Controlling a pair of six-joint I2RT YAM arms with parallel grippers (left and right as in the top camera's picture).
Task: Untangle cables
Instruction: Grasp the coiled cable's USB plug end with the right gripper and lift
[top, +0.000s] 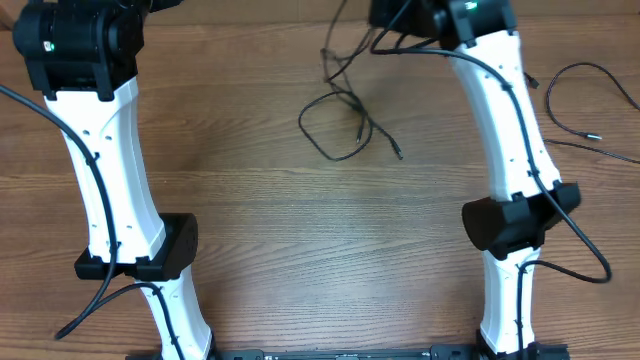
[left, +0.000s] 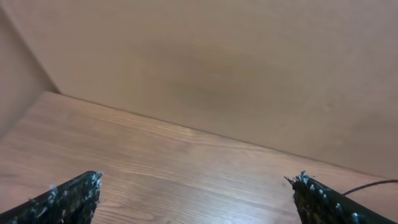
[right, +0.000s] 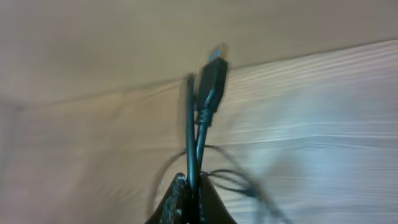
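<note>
**Cables (top: 338, 120) hang from the right jaws, the loose tangle lying toward the middle**

Cables lie on the far part of the surface (top: 260, 220), between the two arms but much nearer the right one. The right jaws are clenched on a cord. In the right wrist view two thin black strands rise straight out of the closed tips, along the jaws' own line, and end in a dark plug (right: 211, 79) just beyond them. From above, strands run from that grip down and left into an open loop, where they cross one another before two short tails trail off toward the right. So the knot's long axis slants away from the right jaws toward the centre.

The left jaws are released and hold nothing, their fingertips (left: 78, 194) spread wide over bare wood. They sit well apart from the tangle, off to its left.

The cords look thin, limp and black, and the crossing seems loose rather than cinched. A separate cord (top: 590, 100) curls beyond the right arm, apart from the tangle.
</note>
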